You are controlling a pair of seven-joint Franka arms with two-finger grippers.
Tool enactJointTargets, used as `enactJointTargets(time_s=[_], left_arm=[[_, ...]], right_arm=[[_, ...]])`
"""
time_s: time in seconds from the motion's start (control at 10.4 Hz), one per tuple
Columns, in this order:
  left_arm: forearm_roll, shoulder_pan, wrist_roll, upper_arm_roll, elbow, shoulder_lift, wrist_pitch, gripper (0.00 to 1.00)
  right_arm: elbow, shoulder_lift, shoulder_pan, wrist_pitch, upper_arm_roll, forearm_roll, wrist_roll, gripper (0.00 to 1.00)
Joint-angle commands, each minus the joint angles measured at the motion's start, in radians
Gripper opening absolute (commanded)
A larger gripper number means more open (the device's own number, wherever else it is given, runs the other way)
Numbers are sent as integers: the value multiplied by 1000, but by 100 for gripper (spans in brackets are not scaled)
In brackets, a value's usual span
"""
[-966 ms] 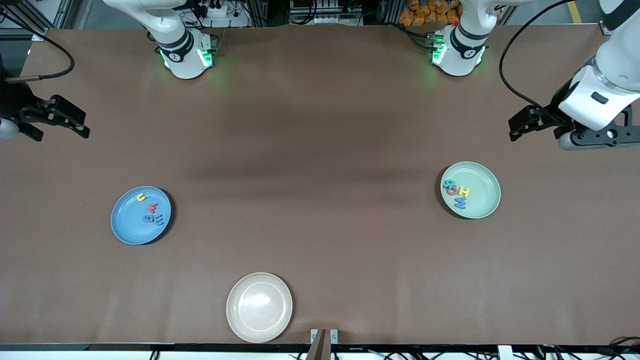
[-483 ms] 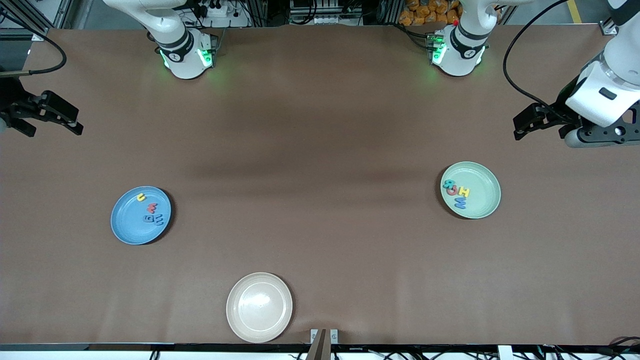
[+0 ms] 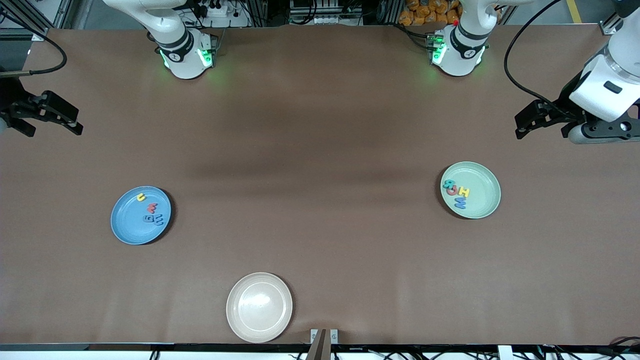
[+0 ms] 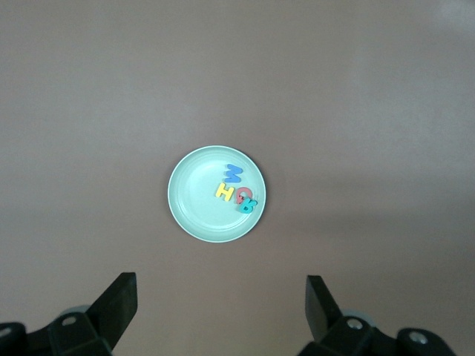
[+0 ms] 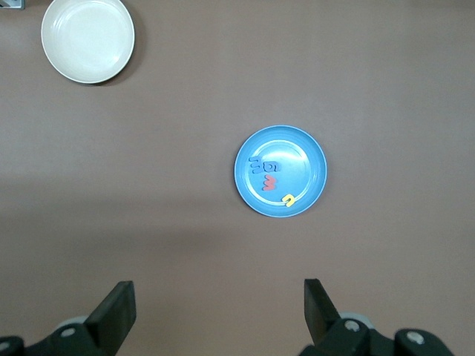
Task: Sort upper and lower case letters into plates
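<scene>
The blue plate (image 3: 127, 225) lies toward the right arm's end of the table and holds several small letters (image 3: 151, 210) in yellow, red and blue. The pale mint plate (image 3: 482, 192) lies toward the left arm's end and holds several letters (image 3: 456, 192) in teal, red, yellow and blue. My right gripper (image 3: 77, 122) hangs open and empty over bare table at its end. My left gripper (image 3: 522, 127) hangs open and empty over bare table beside the mint plate. The left wrist view shows the mint plate (image 4: 194, 196) past the left gripper (image 4: 221, 285). The right wrist view shows the blue plate (image 5: 306, 165) past the right gripper (image 5: 219, 293).
An empty cream plate (image 3: 259, 307) sits near the table edge closest to the front camera, also in the right wrist view as the cream plate (image 5: 87, 38). Both arm bases (image 3: 186, 55) stand along the table's robot edge. A small clamp (image 3: 323, 336) sits beside the cream plate.
Both arms have drawn back toward their own ends of the table and slightly upward in the front view. The right arm has stopped in the last half second. Plates and letters have not moved.
</scene>
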Motion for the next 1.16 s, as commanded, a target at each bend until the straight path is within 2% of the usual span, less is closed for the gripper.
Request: enactJointTargets(time_s=[0.0, 1.06], left_arm=[[-22, -3, 21, 7, 8, -13, -24, 100], [1, 4, 21, 19, 45, -15, -95, 100]], right_arm=[[7, -6, 17, -12, -10, -21, 20, 100], [-11, -6, 11, 0, -10, -20, 20, 100]])
